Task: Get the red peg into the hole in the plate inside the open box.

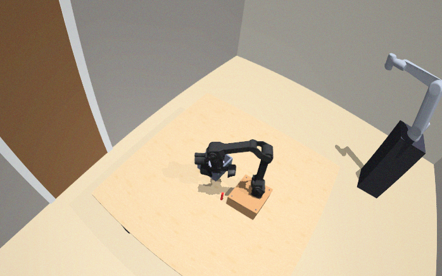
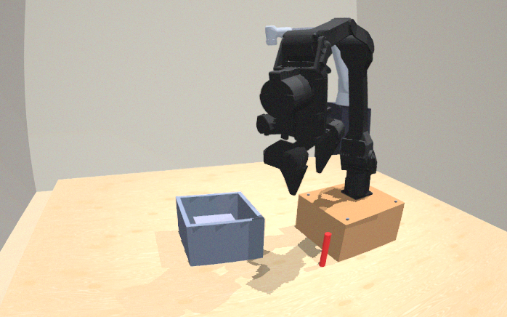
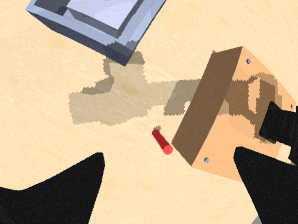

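Note:
The red peg (image 1: 221,196) (image 2: 325,249) (image 3: 162,141) stands upright, leaning slightly, on the table near the wooden base block. The open blue-grey box (image 2: 224,243) (image 3: 80,39) stands on the table, with a pale plate (image 2: 213,218) (image 3: 102,12) at its bottom; the hole is not visible. In the top view the arm hides most of the box. My gripper (image 2: 306,182) (image 3: 172,157) is open and empty, high above the table. In the wrist view the peg shows between the fingertips' directions, well below them.
The wooden base block (image 1: 246,200) (image 2: 322,235) (image 3: 200,110) carries the arm and stands close beside the peg. A grey arm (image 1: 425,106) on a black pedestal (image 1: 387,168) stands at the far right in the top view.

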You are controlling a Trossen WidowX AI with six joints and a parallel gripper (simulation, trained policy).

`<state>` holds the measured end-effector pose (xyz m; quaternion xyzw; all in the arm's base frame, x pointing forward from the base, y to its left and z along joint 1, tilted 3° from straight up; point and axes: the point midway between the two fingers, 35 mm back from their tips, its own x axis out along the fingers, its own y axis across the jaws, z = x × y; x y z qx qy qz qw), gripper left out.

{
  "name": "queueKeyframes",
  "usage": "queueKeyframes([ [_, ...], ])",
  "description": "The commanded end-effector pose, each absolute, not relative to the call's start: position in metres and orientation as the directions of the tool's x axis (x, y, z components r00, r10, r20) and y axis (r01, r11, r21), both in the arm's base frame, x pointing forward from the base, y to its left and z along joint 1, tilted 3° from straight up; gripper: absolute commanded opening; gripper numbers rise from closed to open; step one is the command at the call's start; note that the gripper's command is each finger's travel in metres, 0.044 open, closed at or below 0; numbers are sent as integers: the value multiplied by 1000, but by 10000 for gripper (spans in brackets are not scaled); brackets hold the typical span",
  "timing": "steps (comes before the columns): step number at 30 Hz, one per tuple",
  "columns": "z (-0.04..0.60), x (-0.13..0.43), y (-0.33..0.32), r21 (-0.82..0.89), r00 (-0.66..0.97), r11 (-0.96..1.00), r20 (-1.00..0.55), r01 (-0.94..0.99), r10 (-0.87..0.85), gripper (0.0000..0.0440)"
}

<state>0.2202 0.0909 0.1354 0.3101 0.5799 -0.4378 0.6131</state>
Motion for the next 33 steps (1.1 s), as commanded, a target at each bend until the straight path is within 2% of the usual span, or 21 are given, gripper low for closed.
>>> queueKeyframes([
  [1, 125, 217, 91, -154, -86, 404, -980, 902, -181, 440],
  [14, 69, 206, 96, -211, -154, 341, -970, 916, -189, 434],
  [33, -7, 200, 111, -107, -52, 379, -987, 919, -152, 423],
])
